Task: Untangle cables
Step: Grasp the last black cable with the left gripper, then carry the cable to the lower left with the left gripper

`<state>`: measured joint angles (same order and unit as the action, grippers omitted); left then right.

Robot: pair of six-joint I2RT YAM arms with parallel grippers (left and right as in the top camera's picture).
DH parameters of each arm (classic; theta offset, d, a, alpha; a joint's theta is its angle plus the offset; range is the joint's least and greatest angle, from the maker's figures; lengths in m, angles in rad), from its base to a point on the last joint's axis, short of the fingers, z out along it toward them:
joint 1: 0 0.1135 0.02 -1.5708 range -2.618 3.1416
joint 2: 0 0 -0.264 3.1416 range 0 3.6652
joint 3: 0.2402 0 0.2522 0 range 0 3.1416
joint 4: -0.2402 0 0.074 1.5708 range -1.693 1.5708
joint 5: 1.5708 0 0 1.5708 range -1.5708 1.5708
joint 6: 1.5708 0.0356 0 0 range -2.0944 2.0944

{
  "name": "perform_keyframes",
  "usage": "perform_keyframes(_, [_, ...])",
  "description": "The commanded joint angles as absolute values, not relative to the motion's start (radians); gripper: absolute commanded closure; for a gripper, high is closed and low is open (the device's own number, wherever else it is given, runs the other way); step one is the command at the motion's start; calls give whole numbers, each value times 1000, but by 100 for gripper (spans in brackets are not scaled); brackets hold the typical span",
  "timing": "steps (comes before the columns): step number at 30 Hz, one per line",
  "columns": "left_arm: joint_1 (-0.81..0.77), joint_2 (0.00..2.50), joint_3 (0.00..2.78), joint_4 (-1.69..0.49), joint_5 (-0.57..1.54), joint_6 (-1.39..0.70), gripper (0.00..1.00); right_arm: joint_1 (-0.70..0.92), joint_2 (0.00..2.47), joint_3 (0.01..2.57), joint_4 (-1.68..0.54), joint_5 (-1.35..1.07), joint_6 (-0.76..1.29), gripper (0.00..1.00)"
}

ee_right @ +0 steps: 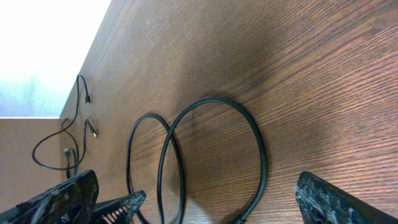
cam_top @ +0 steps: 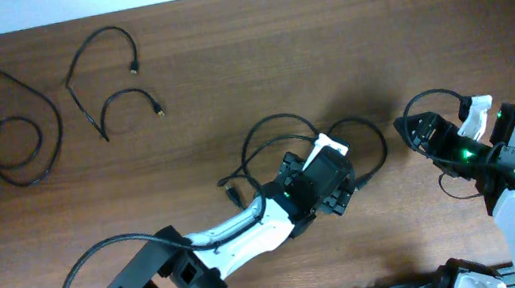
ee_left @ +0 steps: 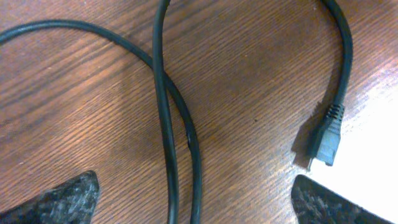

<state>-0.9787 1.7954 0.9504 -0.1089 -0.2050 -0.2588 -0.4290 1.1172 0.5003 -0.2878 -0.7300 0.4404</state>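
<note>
Because the strands under my left claw (ee_left: 194,190) cross each other, I treat this bundle (cam_top: 276,118) as the part of the job not yet done. Two other cables (cam_top: 124,92) lie apart at the far left of the counter (cam_top: 224,48), each in its own loop. The bundle sits mid-counter, just beside the left claw and near the right claw (ee_right: 199,193).

Both claws are spread wide and grip nothing. In the left wrist view two strands run loose on the wood between the fingers, one laid over the other at the crossing (ee_left: 166,93). A plug (ee_left: 326,140) lies flat off to one side. I cannot tell whether this is one cord doubled back or two.

I judge the cord to be light, limp and smooth-jacketed. It would drag along the wood rather than lift cleanly, and a pinch on the thin round jacket could slip. The plug is the firmest spot to take hold of, being stiffer and blocky. Failing that, I would pinch the upper strand just beside the crossing, so that a pull draws it off the lower one instead of tightening the loop.
</note>
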Motion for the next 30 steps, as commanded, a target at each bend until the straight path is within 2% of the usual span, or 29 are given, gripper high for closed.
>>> perform_keyframes(1, [-975, 1838, 954, -87, -198, -278, 39, -433, 1108, 507, -302, -705, 418, 1])
perform_keyframes(2, [-975, 1849, 954, -82, -198, -278, 41, -433, 1108, 507, -309, -691, 418, 1])
perform_keyframes(4, [-975, 1871, 954, -66, -197, -282, 31, -433, 1108, 507, -319, -675, 418, 1])
perform_keyframes(10, [-975, 1929, 954, -57, -198, -333, 40, -433, 1108, 507, -323, -668, 418, 1])
perform_keyframes(11, [-975, 1935, 954, -53, -197, -333, 44, -433, 1108, 507, -323, -668, 418, 1])
perform_keyframes(12, [-975, 1938, 954, -49, -198, -333, 54, -433, 1108, 507, -326, -668, 418, 1])
perform_keyframes(15, [-975, 1940, 954, -41, -198, -333, 90, -433, 1108, 507, -327, -668, 418, 1])
perform_keyframes(17, [-975, 1939, 954, -38, -198, -333, 100, -433, 1108, 507, -334, -668, 418, 1])
perform_keyframes(22, [-969, 1904, 965, -55, -203, -332, 100, -433, 1108, 507, -369, -668, 418, 1])
perform_keyframes(26, [-934, 1761, 969, -138, -292, -320, 100, -433, 1108, 507, -378, -668, 419, 1])
perform_keyframes(30, [-875, 1578, 969, -246, -295, -309, 100, -433, 1108, 507, -378, -668, 419, 1])
